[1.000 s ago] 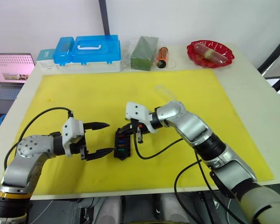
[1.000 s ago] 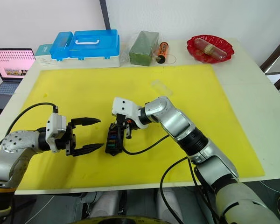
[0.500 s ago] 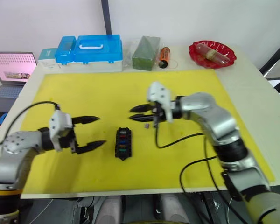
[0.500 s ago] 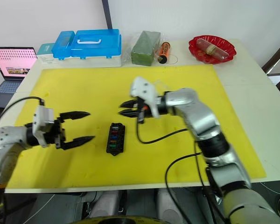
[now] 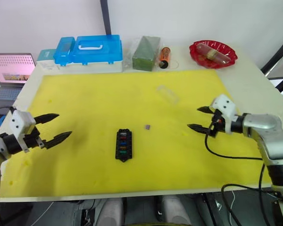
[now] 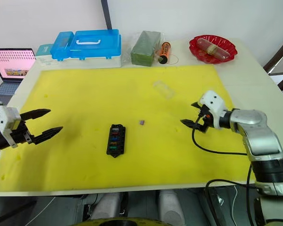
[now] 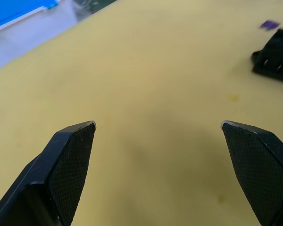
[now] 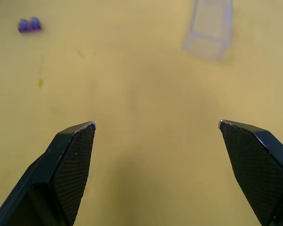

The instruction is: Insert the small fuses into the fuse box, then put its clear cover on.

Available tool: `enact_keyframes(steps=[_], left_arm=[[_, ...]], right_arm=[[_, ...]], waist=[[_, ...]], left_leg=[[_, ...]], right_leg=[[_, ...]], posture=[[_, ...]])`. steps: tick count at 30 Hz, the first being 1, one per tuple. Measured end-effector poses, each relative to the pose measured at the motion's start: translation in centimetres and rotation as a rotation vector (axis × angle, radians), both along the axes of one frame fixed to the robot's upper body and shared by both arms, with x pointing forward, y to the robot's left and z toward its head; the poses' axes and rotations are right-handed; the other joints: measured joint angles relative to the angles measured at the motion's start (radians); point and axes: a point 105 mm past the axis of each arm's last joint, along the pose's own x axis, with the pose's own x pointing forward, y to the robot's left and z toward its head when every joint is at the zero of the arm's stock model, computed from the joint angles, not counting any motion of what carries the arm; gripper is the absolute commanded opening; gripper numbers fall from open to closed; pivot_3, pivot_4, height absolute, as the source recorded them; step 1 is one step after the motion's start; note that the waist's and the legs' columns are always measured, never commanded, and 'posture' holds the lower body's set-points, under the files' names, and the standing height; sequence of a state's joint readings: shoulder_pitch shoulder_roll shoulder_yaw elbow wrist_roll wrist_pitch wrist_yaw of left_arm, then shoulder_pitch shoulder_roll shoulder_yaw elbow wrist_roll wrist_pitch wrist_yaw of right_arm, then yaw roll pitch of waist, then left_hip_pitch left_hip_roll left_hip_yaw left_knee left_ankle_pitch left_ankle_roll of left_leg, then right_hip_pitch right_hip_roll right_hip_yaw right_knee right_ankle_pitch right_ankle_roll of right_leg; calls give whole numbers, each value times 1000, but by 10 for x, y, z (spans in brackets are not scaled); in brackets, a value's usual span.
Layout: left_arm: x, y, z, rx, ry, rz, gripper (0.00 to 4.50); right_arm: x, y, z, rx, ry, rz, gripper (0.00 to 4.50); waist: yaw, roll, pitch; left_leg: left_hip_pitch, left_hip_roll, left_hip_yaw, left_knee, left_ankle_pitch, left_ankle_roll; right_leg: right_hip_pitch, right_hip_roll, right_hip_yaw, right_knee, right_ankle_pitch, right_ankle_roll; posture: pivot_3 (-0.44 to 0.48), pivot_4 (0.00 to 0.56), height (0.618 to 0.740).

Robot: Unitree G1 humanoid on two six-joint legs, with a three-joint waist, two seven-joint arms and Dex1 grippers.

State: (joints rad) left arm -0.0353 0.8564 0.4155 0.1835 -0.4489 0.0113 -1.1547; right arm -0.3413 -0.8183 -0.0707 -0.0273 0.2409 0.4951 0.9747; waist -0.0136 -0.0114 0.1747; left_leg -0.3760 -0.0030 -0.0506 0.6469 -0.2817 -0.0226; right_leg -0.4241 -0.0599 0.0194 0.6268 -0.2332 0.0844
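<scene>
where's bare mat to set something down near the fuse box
Bare yellow mat lies between the left claw and the fuse box, and between the box and the right claw. Just beyond the box lie a purple fuse and the clear cover. The table's far edge is crowded.

Open yellow mat (image 5: 85,101) surrounds the fuse box (image 5: 123,145); a purple fuse (image 5: 147,127) lies just beside it, clear cover (image 5: 167,93) toward the far edge.
</scene>
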Motion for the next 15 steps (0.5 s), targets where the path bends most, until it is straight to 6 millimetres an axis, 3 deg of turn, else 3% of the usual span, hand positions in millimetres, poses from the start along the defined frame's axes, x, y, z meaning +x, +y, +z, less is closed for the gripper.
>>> enact_keyframes(steps=[9, 15], left_arm=[[1, -6, 2, 12, -2, -35, 4500], [8, -28, 26, -11, -66, -123, 4500]], right_arm=[[0, -5, 0, 42, 27, -76, 4484], [-9, 14, 8, 165, 105, -75, 4484]], waist=[[0, 0, 0], [1, 0, 0]], left_leg=[[0, 0, 0, 0, 0, 0], [0, 0, -1, 0, 0, 0]], right_leg=[[0, 0, 0, 0, 0, 1], [0, 0, 0, 1, 1, 2]], posture=[[0, 150, 740], [0, 150, 740]])
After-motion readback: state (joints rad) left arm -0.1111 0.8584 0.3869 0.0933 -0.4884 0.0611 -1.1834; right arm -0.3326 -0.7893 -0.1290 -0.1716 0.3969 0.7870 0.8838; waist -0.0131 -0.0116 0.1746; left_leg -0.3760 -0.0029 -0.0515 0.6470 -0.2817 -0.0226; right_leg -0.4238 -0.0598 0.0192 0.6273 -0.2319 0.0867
